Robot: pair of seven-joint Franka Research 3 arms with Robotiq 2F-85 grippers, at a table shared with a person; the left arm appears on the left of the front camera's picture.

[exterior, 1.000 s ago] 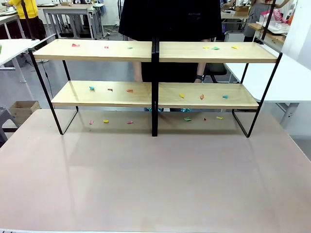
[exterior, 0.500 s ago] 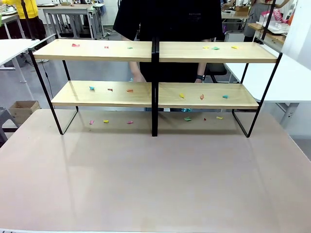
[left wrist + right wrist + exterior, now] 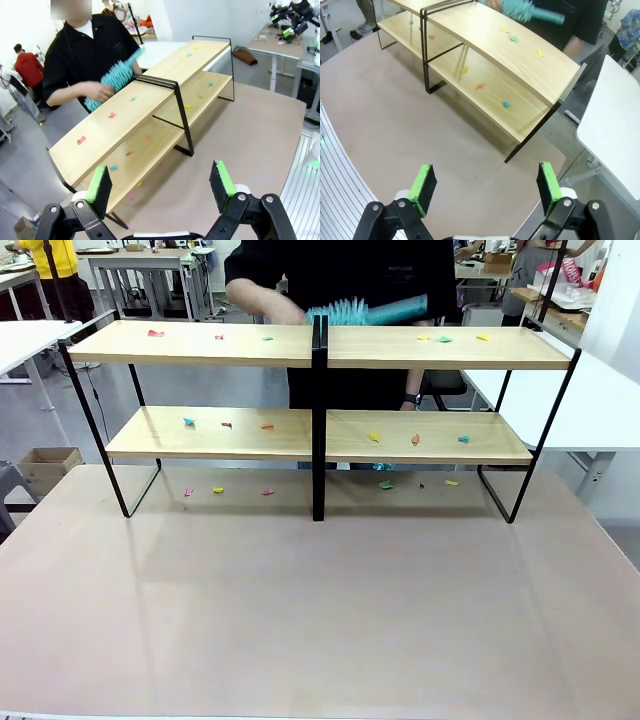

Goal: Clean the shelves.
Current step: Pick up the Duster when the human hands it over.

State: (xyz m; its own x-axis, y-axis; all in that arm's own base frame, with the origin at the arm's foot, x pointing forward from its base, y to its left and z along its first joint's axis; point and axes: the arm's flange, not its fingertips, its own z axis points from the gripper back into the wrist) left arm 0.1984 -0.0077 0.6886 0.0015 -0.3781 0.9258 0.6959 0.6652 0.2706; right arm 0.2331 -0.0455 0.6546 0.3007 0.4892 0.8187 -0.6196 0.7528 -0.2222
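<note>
The shelves (image 3: 200, 345) (image 3: 150, 95) (image 3: 485, 45) stand across the far half of the table, light-wood boards in a thin black frame with a central black post. Small coloured scraps (image 3: 189, 422) lie scattered on both tiers and on the table beneath. A person in a black top holds a teal bristle brush (image 3: 362, 311) (image 3: 112, 80) (image 3: 530, 11) over the top tier near the central post. My left gripper (image 3: 160, 182) is open and empty, well back from the rack. My right gripper (image 3: 486, 182) is likewise open and empty, high above the table.
The brown table (image 3: 320, 610) stretches bare in front of the rack. White tables (image 3: 600, 400) stand to the right and left. A cardboard box (image 3: 45, 465) sits on the floor at the left. Other desks and people are farther back.
The person has raised an arm and brought the teal brush up over the top tier by the central post. The scraps lie where they were.
</note>
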